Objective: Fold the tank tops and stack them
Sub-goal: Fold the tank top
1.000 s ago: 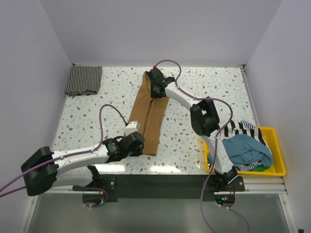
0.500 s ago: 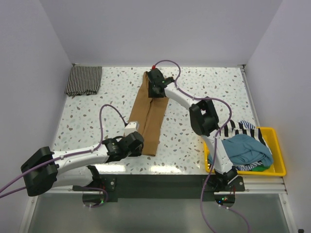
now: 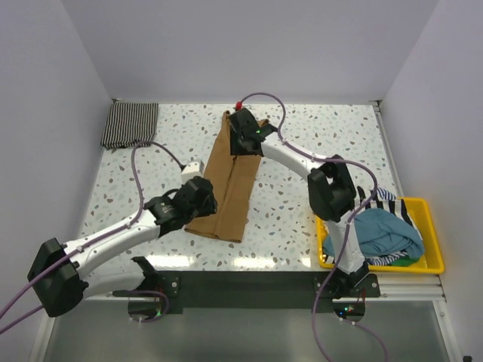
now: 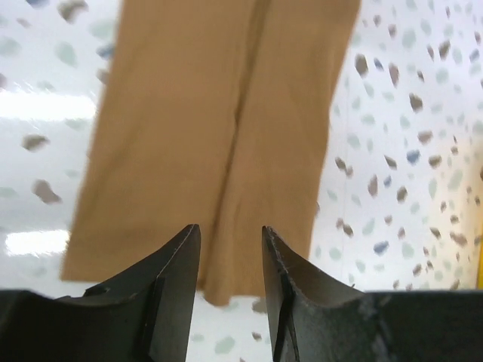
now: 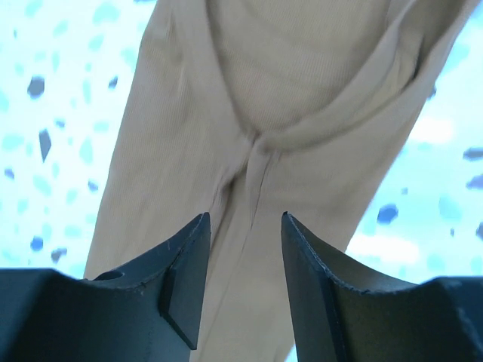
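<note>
A plain tan-brown tank top [image 3: 230,181] lies folded lengthwise as a long narrow strip down the middle of the table. My left gripper [image 3: 202,210] hovers over its near left part, open, with nothing between the fingers. In the left wrist view the open gripper [image 4: 230,235] sits above the tan cloth [image 4: 219,113] near its hem. My right gripper [image 3: 244,145] is over the strip's far end, open and empty. The right wrist view shows the open gripper [image 5: 245,220] above the bunched tan cloth [image 5: 294,83]. A thin-striped tank top [image 3: 130,124] lies folded at the back left corner.
A yellow bin [image 3: 432,243] stands at the near right edge, holding a teal top [image 3: 381,230] and a broad-striped top [image 3: 377,197]. White walls close in the table on the left, back and right. Purple cables trail along both arms.
Both grippers have opened and let go of the tan top. The left gripper has lifted and moved toward the back of the table, away from the near hem. The right stays over the far end.
</note>
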Robot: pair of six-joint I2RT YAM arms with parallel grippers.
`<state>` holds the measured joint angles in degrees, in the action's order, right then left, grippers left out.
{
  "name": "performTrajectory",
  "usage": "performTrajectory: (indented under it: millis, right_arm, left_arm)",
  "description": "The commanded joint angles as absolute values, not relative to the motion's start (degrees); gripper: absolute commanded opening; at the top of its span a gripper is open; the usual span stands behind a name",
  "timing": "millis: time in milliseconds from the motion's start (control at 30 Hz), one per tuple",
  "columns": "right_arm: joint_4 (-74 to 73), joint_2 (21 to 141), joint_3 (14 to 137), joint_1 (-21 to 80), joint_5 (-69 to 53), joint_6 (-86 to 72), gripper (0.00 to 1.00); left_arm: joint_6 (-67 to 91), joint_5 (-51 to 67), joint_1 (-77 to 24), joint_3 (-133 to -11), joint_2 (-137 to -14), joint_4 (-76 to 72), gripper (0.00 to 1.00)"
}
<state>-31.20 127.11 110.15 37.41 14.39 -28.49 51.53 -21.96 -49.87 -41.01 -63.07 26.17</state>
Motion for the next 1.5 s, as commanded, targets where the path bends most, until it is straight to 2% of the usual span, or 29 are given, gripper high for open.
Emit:
performTrajectory:
  millis: [0,67,200,267,333,367,467,567,700,867,1133,1467]
  right_arm:
    - [-29.62,118.85,101.91,41.47,16.08,-30.32,0.46]
    - [-28.57,115.94,97.41,42.53,16.35,-31.80,0.45]
    - [-23.83,106.28,80.48,46.22,15.39,-34.89,0.45]
    - [-22.24,101.62,75.61,48.07,14.51,-37.51,0.45]
    - [-21.88,97.92,69.45,51.58,14.33,-39.19,0.46]
    - [-21.88,96.78,67.69,52.72,14.59,-41.37,0.46]
    - [-21.10,91.96,60.49,55.98,13.63,-46.03,0.49]
    - [-18.47,88.52,54.16,57.48,12.31,-50.78,0.52]
    - [-16.09,85.87,49.67,59.32,11.25,-54.75,0.53]
    - [-13.37,86.31,47.90,61.43,10.37,-59.14,0.53]
    - [-9.06,89.12,44.83,63.89,9.67,-64.25,0.52]
    - [-7.91,91.93,45.00,64.51,10.28,-64.78,0.46]
  left_arm:
    - [44.57,-23.20,-41.52,-43.77,-64.42,23.83,0.43]
    - [41.59,-22.50,-38.34,-44.29,-67.48,23.55,0.43]
    - [38.94,-18.47,-31.65,-41.07,-68.91,22.68,0.46]
    - [38.76,-15.83,-31.12,-38.68,-67.16,21.80,0.54]
    - [38.85,-14.68,-30.85,-36.39,-66.19,22.15,0.57]
    - [38.76,-13.98,-30.76,-35.86,-65.40,22.50,0.63]
    - [38.76,-10.56,-30.67,-33.93,-63.20,21.80,0.69]
    - [38.24,-9.75,-30.67,-33.57,-62.84,22.76,0.71]
    - [38.41,-9.32,-30.67,-32.79,-63.54,23.29,0.70]
    - [40.07,-11.68,-30.67,-31.64,-62.93,25.66,0.61]
    - [44.64,-11.86,-30.67,-27.07,-60.91,24.79,0.58]
    - [46.67,-13.18,-30.67,-23.56,-60.64,21.19,0.49]
